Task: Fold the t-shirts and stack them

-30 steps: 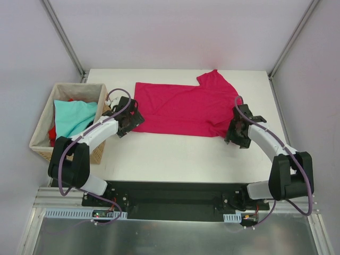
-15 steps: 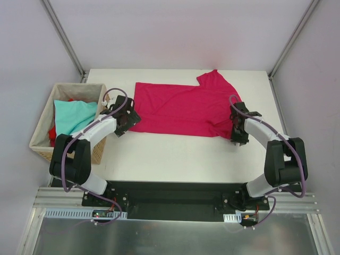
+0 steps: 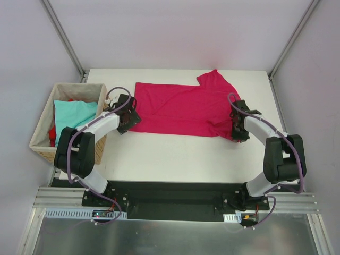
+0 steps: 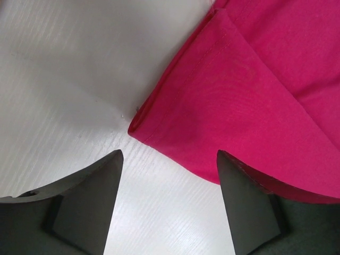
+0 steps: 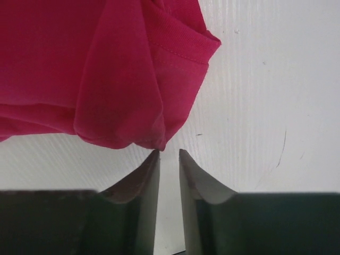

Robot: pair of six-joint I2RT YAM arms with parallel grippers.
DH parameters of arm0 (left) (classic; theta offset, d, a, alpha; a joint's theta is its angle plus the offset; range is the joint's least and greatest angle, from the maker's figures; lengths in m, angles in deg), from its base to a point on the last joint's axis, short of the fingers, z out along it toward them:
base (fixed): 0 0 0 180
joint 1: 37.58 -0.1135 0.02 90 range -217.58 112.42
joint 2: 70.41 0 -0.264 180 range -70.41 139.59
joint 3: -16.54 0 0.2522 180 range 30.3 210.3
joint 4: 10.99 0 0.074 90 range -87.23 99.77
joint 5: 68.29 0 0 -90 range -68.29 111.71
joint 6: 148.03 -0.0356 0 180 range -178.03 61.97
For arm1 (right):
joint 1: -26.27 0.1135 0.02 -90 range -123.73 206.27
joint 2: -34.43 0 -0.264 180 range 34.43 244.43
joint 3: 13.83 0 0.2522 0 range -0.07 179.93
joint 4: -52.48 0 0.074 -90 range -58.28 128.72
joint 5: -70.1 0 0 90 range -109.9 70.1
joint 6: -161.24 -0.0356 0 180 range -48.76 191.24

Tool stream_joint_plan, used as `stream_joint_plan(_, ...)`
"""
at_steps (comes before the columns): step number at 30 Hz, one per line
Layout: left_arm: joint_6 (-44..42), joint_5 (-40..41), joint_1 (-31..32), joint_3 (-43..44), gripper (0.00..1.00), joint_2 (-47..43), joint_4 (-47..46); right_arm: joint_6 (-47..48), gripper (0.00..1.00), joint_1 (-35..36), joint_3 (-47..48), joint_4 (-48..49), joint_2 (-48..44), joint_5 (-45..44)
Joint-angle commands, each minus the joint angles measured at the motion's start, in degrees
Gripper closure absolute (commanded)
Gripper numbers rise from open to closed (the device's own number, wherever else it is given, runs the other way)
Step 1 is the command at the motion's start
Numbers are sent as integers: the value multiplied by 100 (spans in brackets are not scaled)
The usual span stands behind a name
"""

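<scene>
From above, the crimson tee (image 3: 183,109) lies spread on the table (image 3: 175,159). Its body is mostly flat, one sleeve points to the far right, and cloth is bunched at the near right corner. Left of the tee, on the table's left end, stands the basket (image 3: 38,139), holding the teal tee (image 3: 74,117) and a red tee (image 3: 52,133) in a loose heap. The left gripper (image 3: 126,114) sits at the crimson tee's near left corner and the right gripper (image 3: 236,125) at its near right corner. Only a strip along the near side is folded over and nothing is stacked, so I judge the task barely begun: this tee is only partly folded, and two more wait.

The left wrist view shows the left gripper (image 4: 167,175) with jaws spread wide and nothing between them. The tee's (image 4: 239,106) hemmed corner, doubled over on itself, lies just ahead of the gap. Its edge reaches the right finger.

In the right wrist view, the right gripper (image 5: 169,154) has its jaws drawn almost together. A thin slit of bare table shows between them, and they grasp nothing. The tee's (image 5: 122,79) puckered low point touches the fingertips, with a sleeve hem just beyond.
</scene>
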Motion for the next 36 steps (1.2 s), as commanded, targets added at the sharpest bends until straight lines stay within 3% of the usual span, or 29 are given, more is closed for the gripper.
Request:
stream_joint_plan(1,-230,-54,-148,183,32,142,-53,273,70,-45,120,55,-22,231)
stream_joint_plan(10,-380,-107,-281,182,50,344,-115,282,63,-115,199,-6,198,275)
stream_joint_plan(14,-424,-81,-289,209,53,476,-123,344,66,-159,243,-41,295,284)
stream_joint_plan(19,-441,-45,-298,174,65,643,-141,405,71,-220,287,-41,330,249)
stream_joint_plan(27,-432,315,-333,-28,99,494,-150,616,99,-343,489,-85,479,12)
stream_joint_plan(36,-608,570,-368,-134,100,318,-159,959,100,-694,718,-173,269,-129)
